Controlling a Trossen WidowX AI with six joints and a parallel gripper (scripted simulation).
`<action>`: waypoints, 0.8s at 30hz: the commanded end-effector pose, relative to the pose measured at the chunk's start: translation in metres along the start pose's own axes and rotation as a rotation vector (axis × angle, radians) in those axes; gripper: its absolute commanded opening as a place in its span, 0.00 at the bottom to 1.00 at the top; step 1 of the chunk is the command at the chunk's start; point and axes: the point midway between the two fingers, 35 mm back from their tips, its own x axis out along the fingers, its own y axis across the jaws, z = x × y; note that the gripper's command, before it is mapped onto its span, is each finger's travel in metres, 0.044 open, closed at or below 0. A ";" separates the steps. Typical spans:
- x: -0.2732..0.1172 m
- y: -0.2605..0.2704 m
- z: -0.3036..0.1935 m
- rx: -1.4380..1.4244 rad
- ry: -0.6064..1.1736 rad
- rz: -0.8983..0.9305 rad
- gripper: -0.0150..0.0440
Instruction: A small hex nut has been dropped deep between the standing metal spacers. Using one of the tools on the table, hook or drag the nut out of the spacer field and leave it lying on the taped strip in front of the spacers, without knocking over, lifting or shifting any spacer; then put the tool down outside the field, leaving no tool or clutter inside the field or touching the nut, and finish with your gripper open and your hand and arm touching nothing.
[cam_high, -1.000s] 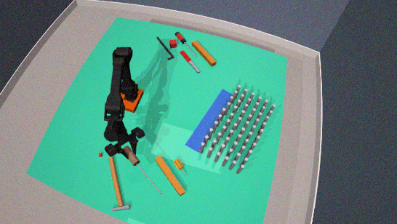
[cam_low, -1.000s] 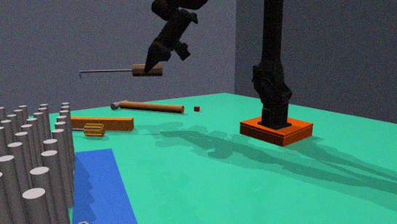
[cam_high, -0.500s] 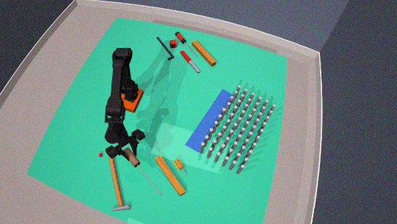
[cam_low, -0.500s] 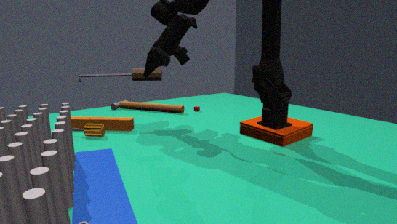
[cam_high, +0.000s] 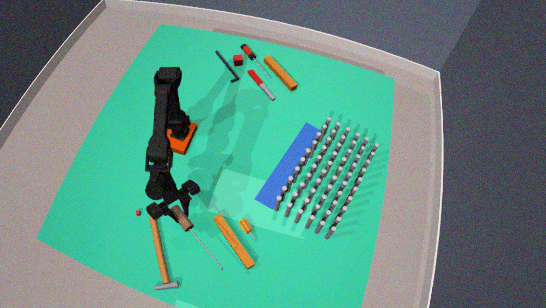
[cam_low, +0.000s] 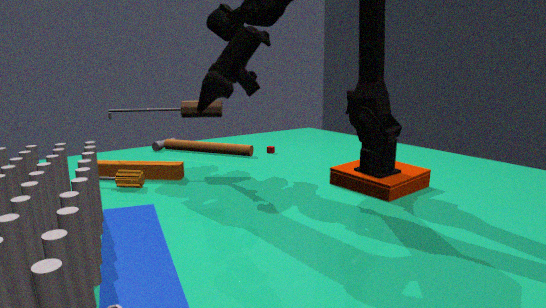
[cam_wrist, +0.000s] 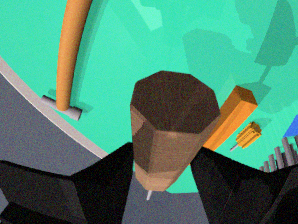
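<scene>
My gripper (cam_high: 177, 212) (cam_low: 200, 110) (cam_wrist: 162, 149) is shut on the brown wooden handle of a hook tool (cam_high: 183, 220) (cam_low: 214, 109) (cam_wrist: 175, 102). The tool is held in the air, roughly level, its thin rod pointing away from the arm base and ending in a small downturned tip in the exterior view. The metal spacers (cam_high: 308, 150) (cam_low: 46, 266) (cam_wrist: 287, 150) stand upright in rows. The blue strip (cam_high: 286, 167) (cam_low: 142, 250) (cam_wrist: 292, 129) lies along their front. A small pale curved thing (cam_low: 115, 306) is cut off at the bottom edge of the exterior view; I cannot tell whether it is the nut.
A hammer (cam_high: 158, 250) (cam_low: 207, 146) (cam_wrist: 74, 40) lies below the gripper. An orange bar (cam_high: 234, 242) (cam_low: 160, 170) and a small yellow-handled tool (cam_high: 245, 226) (cam_low: 130, 178) lie between hammer and spacers. A black bent rod (cam_high: 227, 65), red-handled tools and another bar (cam_high: 280, 73) lie at the far side.
</scene>
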 end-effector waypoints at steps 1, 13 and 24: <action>0.005 -0.001 0.004 0.006 -0.003 -0.005 0.25; 0.014 -0.003 0.009 0.006 -0.003 -0.005 0.25; 0.023 -0.004 0.015 0.006 -0.003 -0.005 0.25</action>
